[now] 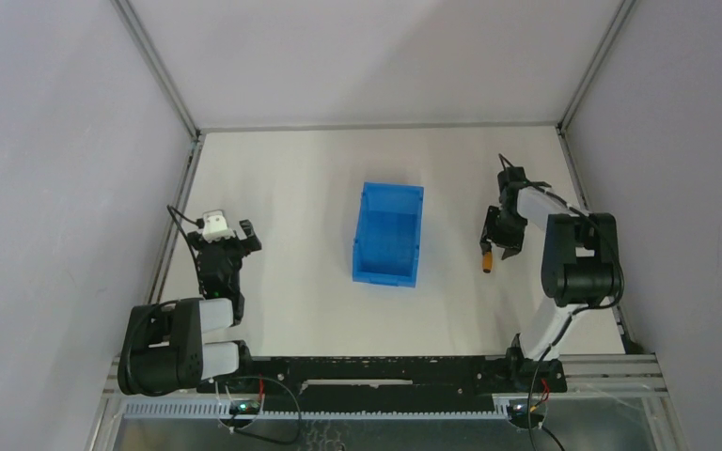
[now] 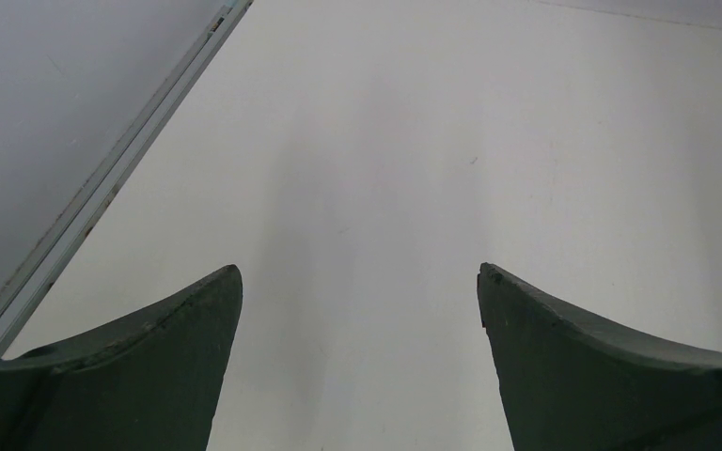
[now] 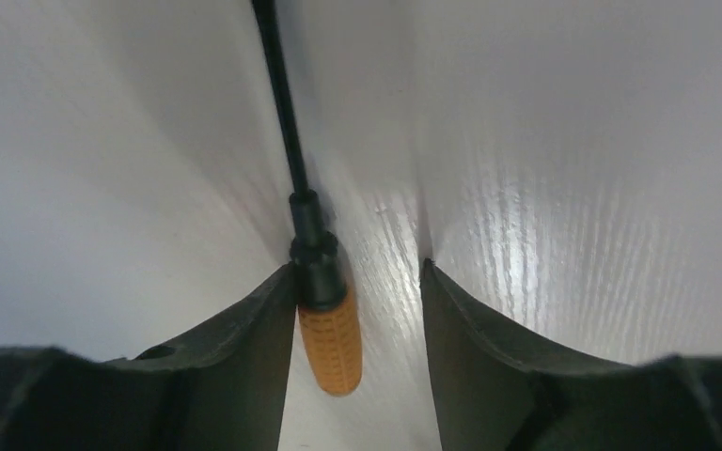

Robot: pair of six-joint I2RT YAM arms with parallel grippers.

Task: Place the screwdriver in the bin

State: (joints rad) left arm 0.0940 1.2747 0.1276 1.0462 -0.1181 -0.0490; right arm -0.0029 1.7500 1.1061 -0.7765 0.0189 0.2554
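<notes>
The blue bin (image 1: 388,235) stands in the middle of the table. The screwdriver (image 1: 488,256) lies on the table to the right of it, its orange handle towards the near edge. My right gripper (image 1: 503,231) is down over it. In the right wrist view the screwdriver (image 3: 328,336) lies between the open fingers of my right gripper (image 3: 357,268); it is against the left finger (image 3: 244,348), with a gap to the right finger. Its black shaft runs away from the jaws. My left gripper (image 1: 232,237) is open and empty to the left of the bin, and only bare table shows between its fingers in the left wrist view (image 2: 357,272).
Grey walls enclose the table on three sides. A metal rail (image 2: 103,178) runs along the left edge, close to my left gripper. The right arm's base (image 1: 578,272) stands at the near edge of the table.
</notes>
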